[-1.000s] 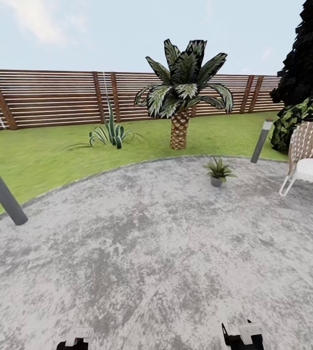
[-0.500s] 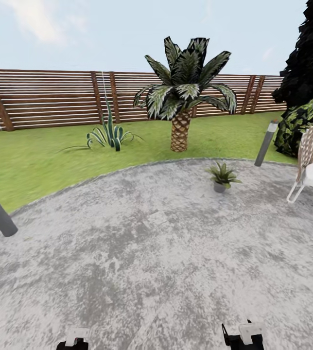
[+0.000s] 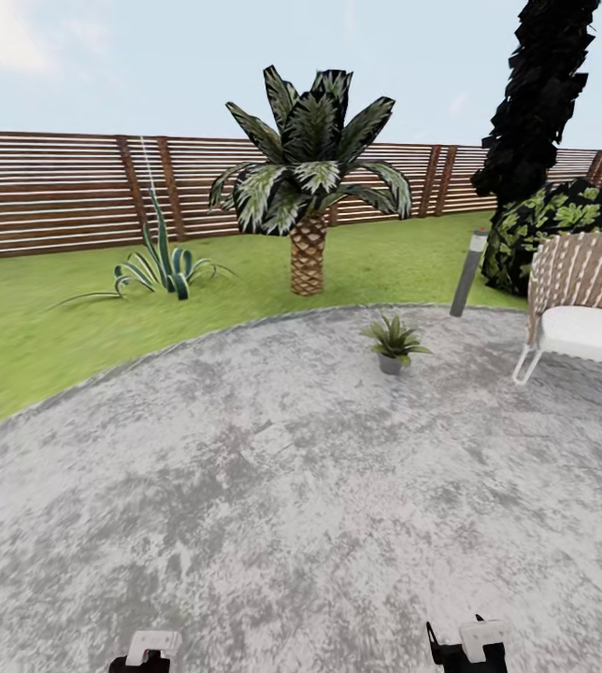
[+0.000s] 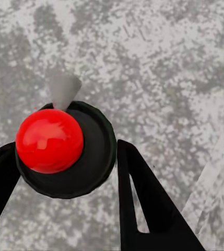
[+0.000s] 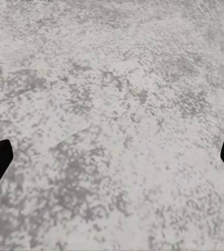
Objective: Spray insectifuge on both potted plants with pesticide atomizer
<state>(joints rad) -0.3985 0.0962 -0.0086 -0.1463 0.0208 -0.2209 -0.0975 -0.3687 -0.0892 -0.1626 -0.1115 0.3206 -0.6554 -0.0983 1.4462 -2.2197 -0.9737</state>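
Paving of mottled grey stone [image 3: 273, 486] is spreading under the robot, and one small potted plant with pointed green leaves in a grey pot [image 3: 392, 342] is standing on it near the far rim, well apart from both arms. A scaly-trunked palm [image 3: 308, 187] is rising from the green lawn [image 3: 49, 327] beyond it, in front of the brown slatted wooden fence [image 3: 58, 192]. A white woven chair [image 3: 586, 308] is sitting on the right side.

The left gripper [image 4: 65, 157] is holding its black fingers closed on the pesticide atomizer. A glossy red dome on a black round disc [image 4: 49, 140] is showing between them. The right gripper [image 5: 112, 154] is spread, gripping nothing, over bare stone.

The pesticide atomizer is showing in the left wrist view, so finding it is no longer needed. As a small hand sprayer it should be feeling light, stiff and somewhat slick. Closing on the narrow neck or handle looks wiser than pinching the head, which could be slipping out or tipping.
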